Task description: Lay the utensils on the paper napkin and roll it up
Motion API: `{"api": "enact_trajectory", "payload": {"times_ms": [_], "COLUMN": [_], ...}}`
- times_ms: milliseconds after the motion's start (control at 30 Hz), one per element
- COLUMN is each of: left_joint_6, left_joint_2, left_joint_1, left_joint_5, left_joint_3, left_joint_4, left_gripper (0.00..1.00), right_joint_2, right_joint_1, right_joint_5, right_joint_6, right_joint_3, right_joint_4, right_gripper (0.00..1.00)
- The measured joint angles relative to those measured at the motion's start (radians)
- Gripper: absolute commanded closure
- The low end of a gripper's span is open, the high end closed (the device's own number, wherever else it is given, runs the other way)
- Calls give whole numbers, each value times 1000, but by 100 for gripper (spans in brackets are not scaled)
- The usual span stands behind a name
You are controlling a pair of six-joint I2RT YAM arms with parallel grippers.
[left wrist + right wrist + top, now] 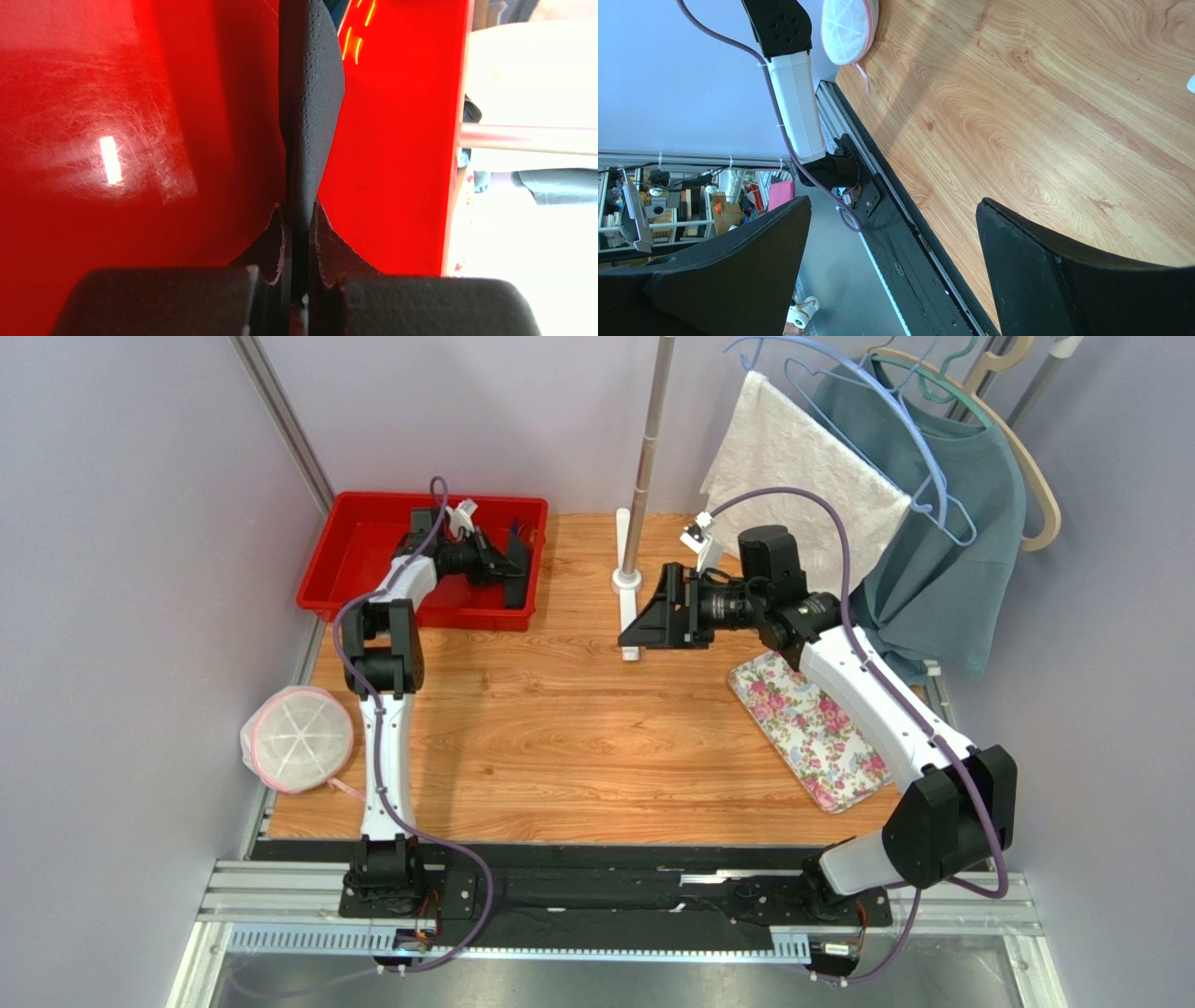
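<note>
My left gripper [300,210] is inside the red bin [140,105] at the table's back left [365,525]. It is shut on the black paper napkin [312,105], which stands edge-on between the fingers and rises out of them. In the top view the left gripper [519,560] sits over the bin's right part. A few thin gold streaks [354,35] show past the napkin's top; I cannot tell whether they are the utensils. My right gripper [648,616] [895,203] is open and empty above the wood table, next to the pole's base.
A floral mat [814,728] lies at the table's right under the right arm. A metal pole [643,462] stands at the back centre. A white textured cloth [800,469] and a teal garment [940,504] hang behind. A white mesh cover [298,739] [849,28] sits at the left edge.
</note>
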Motion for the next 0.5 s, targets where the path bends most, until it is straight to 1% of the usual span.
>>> {"api": "enact_trajectory", "payload": {"times_ms": [67, 167, 233, 267, 333, 367, 500], "left_joint_6": [2, 2, 2, 2, 5, 7, 21], "left_joint_2": [0, 0, 0, 0, 0, 0, 0], "left_joint_1": [-1, -2, -2, -2, -2, -2, -2], "left_joint_5": [-14, -24, -29, -32, -38, -42, -54], "left_joint_3": [9, 12, 12, 12, 18, 21, 32], "left_joint_4": [-11, -22, -27, -32, -48, -56, -82], "left_gripper": [93, 83, 82, 79, 78, 73, 66], "right_joint_2": [0, 6, 12, 16, 19, 21, 26], "right_joint_1": [0, 0, 0, -1, -2, -2, -2], "right_joint_5": [0, 1, 1, 1, 1, 1, 1], "right_joint_6": [0, 0, 0, 0, 0, 0, 1], "right_joint_3": [2, 10, 17, 22, 25, 27, 37], "right_joint_4": [-1, -1, -2, -2, -3, -4, -4], "right_gripper": [8, 8, 8, 7, 8, 8, 7]}}
